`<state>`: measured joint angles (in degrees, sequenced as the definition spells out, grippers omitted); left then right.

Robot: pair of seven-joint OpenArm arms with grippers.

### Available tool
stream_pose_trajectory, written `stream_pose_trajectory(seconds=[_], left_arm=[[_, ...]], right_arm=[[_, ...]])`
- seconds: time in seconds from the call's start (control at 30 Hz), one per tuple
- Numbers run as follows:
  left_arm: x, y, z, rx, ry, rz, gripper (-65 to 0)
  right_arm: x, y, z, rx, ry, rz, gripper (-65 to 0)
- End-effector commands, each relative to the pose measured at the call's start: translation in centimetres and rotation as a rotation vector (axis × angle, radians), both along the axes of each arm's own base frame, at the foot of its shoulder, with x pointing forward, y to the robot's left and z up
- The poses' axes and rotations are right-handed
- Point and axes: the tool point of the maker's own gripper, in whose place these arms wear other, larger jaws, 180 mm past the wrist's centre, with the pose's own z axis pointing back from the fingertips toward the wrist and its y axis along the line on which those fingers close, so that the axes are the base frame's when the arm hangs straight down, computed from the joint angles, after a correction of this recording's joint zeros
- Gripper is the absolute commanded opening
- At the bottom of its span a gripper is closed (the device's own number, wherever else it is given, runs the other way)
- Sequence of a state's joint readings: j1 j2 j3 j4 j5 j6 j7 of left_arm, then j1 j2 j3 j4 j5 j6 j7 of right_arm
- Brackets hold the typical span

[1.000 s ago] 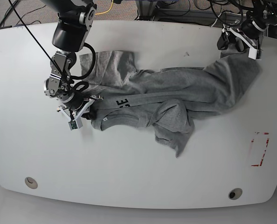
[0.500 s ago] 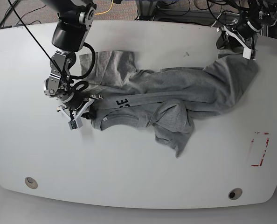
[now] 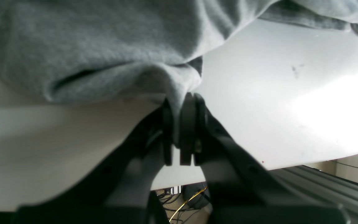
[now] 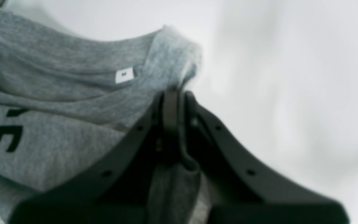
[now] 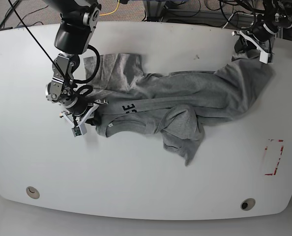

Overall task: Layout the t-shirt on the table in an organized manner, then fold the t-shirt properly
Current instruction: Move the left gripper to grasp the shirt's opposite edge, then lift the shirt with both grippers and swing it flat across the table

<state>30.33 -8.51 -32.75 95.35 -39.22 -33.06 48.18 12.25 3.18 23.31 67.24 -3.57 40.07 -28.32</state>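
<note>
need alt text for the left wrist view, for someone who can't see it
Close-up from the left wrist: the left hand is shut on a bunched fold of the grey t-shirt, which drapes across the top of the frame. Behind it lies the glossy white table, with glare at the right and cables below its edge.

Two robot arms. The right arm (image 5: 73, 34), upper left of the base view, has bulky glossy black housings, silver joints and looping black cables, ending in a white-framed gripper (image 5: 85, 116). The left gripper (image 5: 254, 44), upper right, has white brackets. Both wrist views show matte black fingers (image 4: 216, 146) with small screw holes.
</note>
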Motion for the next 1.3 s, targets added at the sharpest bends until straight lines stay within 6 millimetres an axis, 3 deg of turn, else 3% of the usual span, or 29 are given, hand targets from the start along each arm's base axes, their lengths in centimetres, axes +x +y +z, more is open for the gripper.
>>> stream_pose_trajectory(seconds=[0.0, 0.5, 0.9, 1.2, 1.27], left_arm=[[0.1, 0.7, 0.2, 0.037, 0.009, -0.013, -63.3], [3.3, 2.0, 5.8, 0.179, -0.132, -0.116, -64.3], [6.2, 2.2, 11.5, 0.327, -0.271, -0.250, -64.4], [9.5, 5.4, 18.1, 0.362, -0.431, -0.234, -64.4], [10.7, 6.3, 20.7, 0.383, -0.485, -0.235, -64.4]], right_arm=[[0.1, -0.8, 0.8, -0.036, -0.016, -0.002, -64.7], [-2.1, -0.8, 6.6, -0.156, -0.151, -0.006, -64.7], [-4.1, -1.0, 12.1, -0.248, -0.291, -0.017, -64.7], [-2.7, -3.8, 15.4, -0.289, -0.374, -0.096, -64.7], [-2.1, -5.3, 16.5, -0.310, -0.398, -0.123, -64.5]])
